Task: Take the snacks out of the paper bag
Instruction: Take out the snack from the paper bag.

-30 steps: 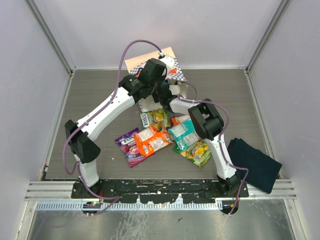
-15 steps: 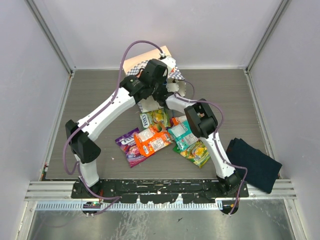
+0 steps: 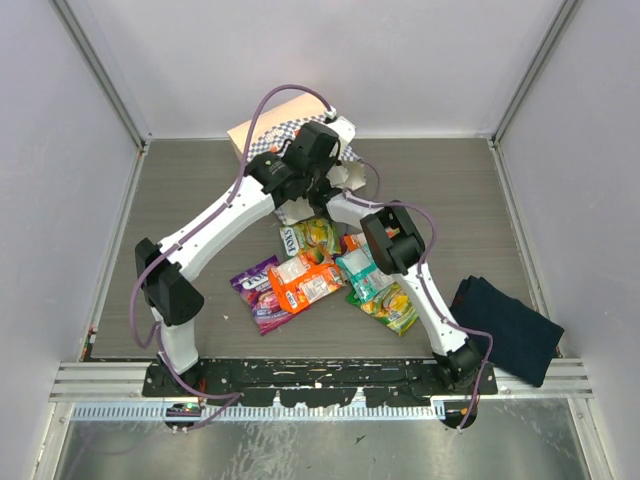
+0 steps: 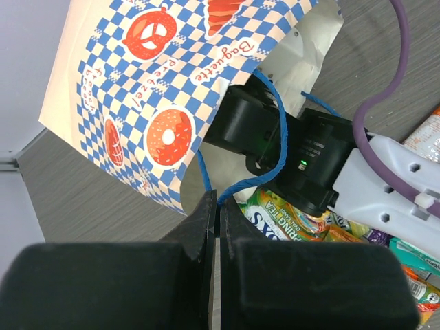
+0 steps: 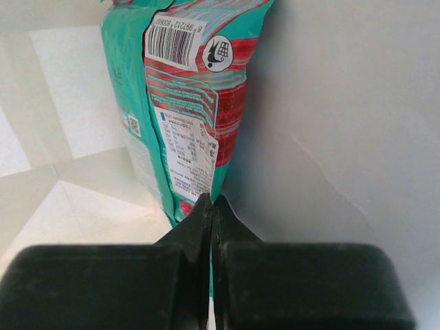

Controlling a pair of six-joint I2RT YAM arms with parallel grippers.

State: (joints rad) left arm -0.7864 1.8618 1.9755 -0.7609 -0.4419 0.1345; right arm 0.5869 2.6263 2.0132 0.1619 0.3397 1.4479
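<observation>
Bright, even light falls from above in the top view. The arms (image 3: 215, 222) cast only faint, soft shadows on the table (image 3: 470, 200), and the walls (image 3: 60, 250) splay outward toward the corners. In the left wrist view the left gripper (image 4: 217, 207) is near-black and blurred, while the paper bag (image 4: 130, 103) beyond its tips is sharp and well lit. Around the right gripper (image 5: 212, 203), equally dark and soft, the light is paler and diffuse. The teal packet (image 5: 182, 117) just ahead is crisp, with a mild sheen.
</observation>
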